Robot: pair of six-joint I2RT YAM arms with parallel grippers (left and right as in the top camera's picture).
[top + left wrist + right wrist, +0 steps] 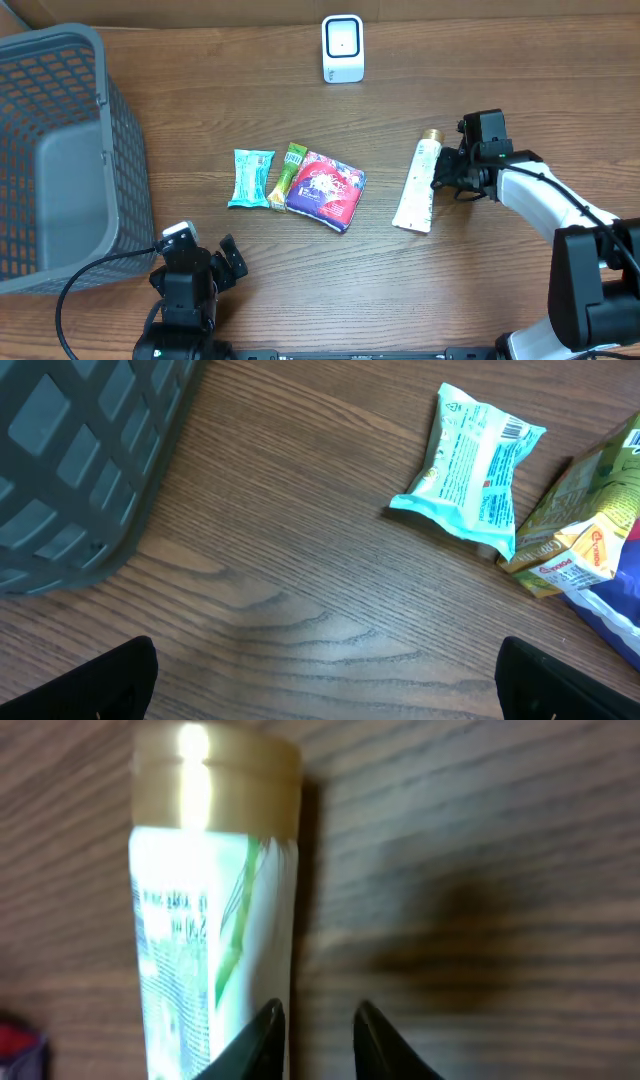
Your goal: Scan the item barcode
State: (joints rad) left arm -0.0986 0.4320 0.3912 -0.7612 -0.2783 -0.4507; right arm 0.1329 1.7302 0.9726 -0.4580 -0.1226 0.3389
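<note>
A white tube with a gold cap (pixel 417 185) lies on the wooden table, right of centre. My right gripper (pixel 447 180) sits at its right edge. In the right wrist view the tube (pixel 205 920) fills the left side. The right gripper (pixel 318 1030) has its fingers a narrow gap apart, with only bare wood between them and the left fingertip (pixel 262 1035) against the tube's side. The white barcode scanner (pixel 342 48) stands at the far edge. My left gripper (pixel 200 252) is wide open near the front, holding nothing (pixel 325 690).
A teal packet (pixel 250 178), a green stick pack (pixel 290 172) and a red-and-blue packet (pixel 326 189) lie together mid-table. A grey mesh basket (pixel 60 150) takes up the left side. The teal packet (pixel 478 465) shows a barcode in the left wrist view.
</note>
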